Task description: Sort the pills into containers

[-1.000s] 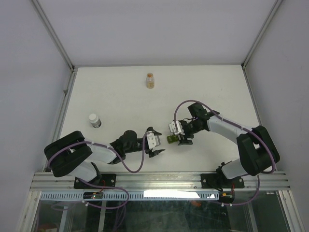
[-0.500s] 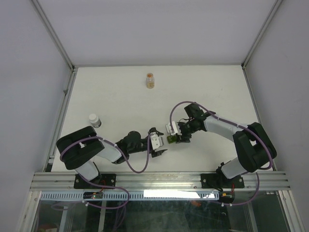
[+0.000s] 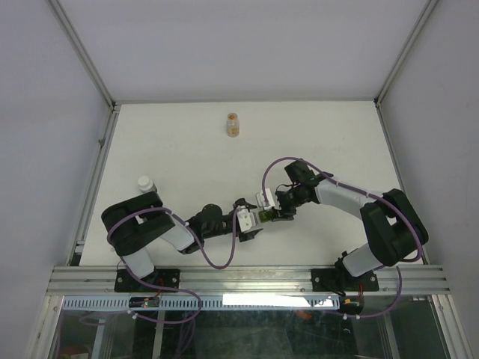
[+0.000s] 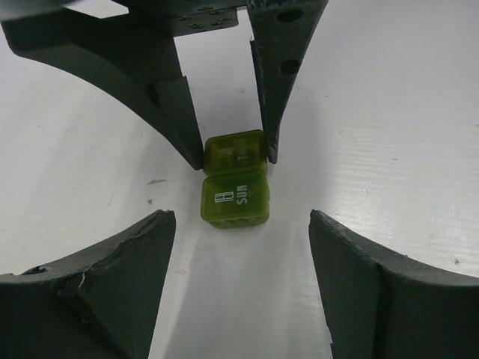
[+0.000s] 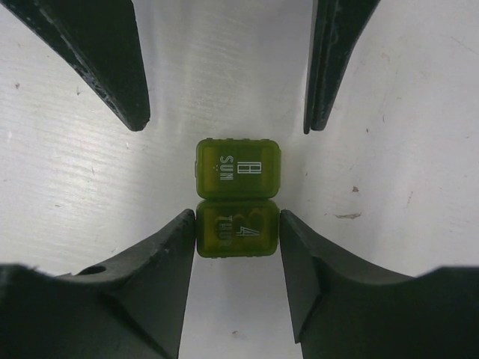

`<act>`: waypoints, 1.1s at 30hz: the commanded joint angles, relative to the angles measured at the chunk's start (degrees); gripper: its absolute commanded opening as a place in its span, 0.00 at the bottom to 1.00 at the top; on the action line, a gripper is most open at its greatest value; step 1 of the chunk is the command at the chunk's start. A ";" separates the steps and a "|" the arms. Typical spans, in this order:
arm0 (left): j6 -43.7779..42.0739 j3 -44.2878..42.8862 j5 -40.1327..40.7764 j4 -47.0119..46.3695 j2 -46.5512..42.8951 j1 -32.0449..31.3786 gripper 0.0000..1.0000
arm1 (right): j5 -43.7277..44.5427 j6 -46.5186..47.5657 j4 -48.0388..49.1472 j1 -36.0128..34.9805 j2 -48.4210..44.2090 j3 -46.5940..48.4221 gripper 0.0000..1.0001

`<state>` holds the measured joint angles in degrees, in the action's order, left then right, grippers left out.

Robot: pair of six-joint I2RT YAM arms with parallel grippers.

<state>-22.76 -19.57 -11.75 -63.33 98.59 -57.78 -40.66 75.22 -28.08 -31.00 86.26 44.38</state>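
The containers are two tiny olive-green boxes lying end to end on the white table [image 3: 187,157]. In the top view they show as one green spot [image 3: 265,215]. One is marked THU [image 5: 238,230] and the other SUN [image 5: 238,169]. My right gripper [image 5: 238,224] is shut on the THU box [image 4: 234,152], with a finger on each side. My left gripper [image 4: 239,233] is open, facing the right one, with the SUN box [image 4: 234,198] just ahead of its fingertips and not touched. The pills are an orange mass in a small clear bottle [image 3: 233,125] at the far middle of the table.
A white-capped greyish vial [image 3: 145,184] stands at the left, just behind the left arm. The two grippers [image 3: 251,223] [image 3: 271,213] meet head-on near the table's middle front. Enclosure walls ring the table.
My left arm has reached right, bringing its open gripper up to the green boxes. My right gripper has closed on the box.
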 commanded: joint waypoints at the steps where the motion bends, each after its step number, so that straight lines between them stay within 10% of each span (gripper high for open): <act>1: 0.60 -0.36 0.82 -7.31 0.46 -0.40 0.73 | -0.38 -0.32 1.68 -0.46 -0.08 0.21 0.53; 33: 4.16 3.49 0.70 -20.00 7.23 -0.40 0.71 | 0.60 -1.22 1.78 -0.73 1.62 -0.11 0.54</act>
<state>-20.47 -16.71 -10.83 -76.44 104.64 -57.78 -39.64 74.43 -27.07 -31.40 87.81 44.12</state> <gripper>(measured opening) 0.714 0.558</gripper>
